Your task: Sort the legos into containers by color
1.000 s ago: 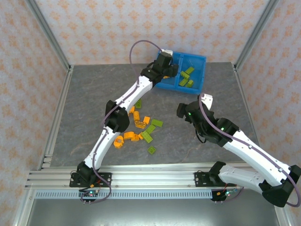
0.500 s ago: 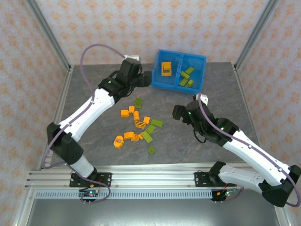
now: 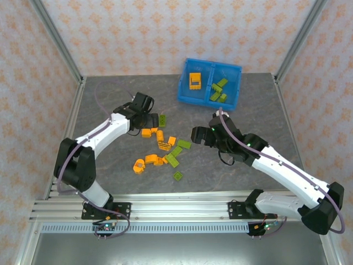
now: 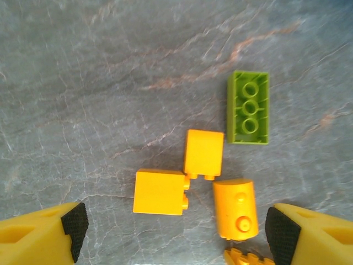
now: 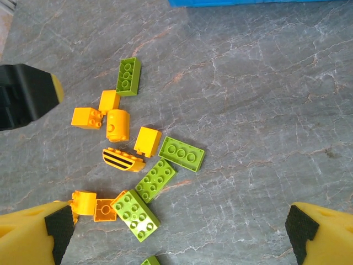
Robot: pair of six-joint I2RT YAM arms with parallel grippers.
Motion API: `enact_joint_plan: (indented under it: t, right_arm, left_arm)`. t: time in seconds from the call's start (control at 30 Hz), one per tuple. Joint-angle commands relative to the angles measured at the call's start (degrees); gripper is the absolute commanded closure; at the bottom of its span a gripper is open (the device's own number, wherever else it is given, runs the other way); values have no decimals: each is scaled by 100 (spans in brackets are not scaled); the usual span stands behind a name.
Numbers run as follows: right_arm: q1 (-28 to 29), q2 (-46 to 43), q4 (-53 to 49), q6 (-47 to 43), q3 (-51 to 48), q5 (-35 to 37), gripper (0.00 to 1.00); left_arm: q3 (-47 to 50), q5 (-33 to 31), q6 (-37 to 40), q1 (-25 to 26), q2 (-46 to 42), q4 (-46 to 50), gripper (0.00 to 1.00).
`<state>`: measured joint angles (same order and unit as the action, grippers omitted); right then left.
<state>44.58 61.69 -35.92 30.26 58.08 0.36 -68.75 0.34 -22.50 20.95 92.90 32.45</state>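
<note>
While the bin (image 3: 198, 101) at the worktop's far edge holds one orange brick (image 3: 194, 80) in its left half and a few green pieces (image 3: 219, 91) in its right, most legos (image 3: 162, 146) lie loose mid-worktop near left gripper (image 3: 151, 120) and right gripper (image 3: 197, 135), both released, empty.

Grey marbled tabletop (image 3: 209, 176), peach patterned walls (image 3: 165, 33) — aluminium rail (image 3: 182, 210) along the near edge
</note>
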Motion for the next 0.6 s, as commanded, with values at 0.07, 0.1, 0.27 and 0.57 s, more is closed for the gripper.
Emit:
enact_joint_plan:
  t: [0.07, 0.1, 0.27, 0.57]
  right_arm:
    - [7, 52, 15, 63, 10, -27, 0]
    - [9, 61, 12, 61, 18, -32, 0]
    - [16, 101, -11, 76, 37, -40, 0]
    - [18, 279, -45, 41, 132, -62, 0]
  left_arm:
    - [36, 280, 66, -100, 526, -60, 19]
    - [8, 237, 82, -107, 630, -38, 21]
    - [76, 77, 89, -141, 945, -157, 27]
    - [169, 230, 92, -188, 1359, -463, 44]
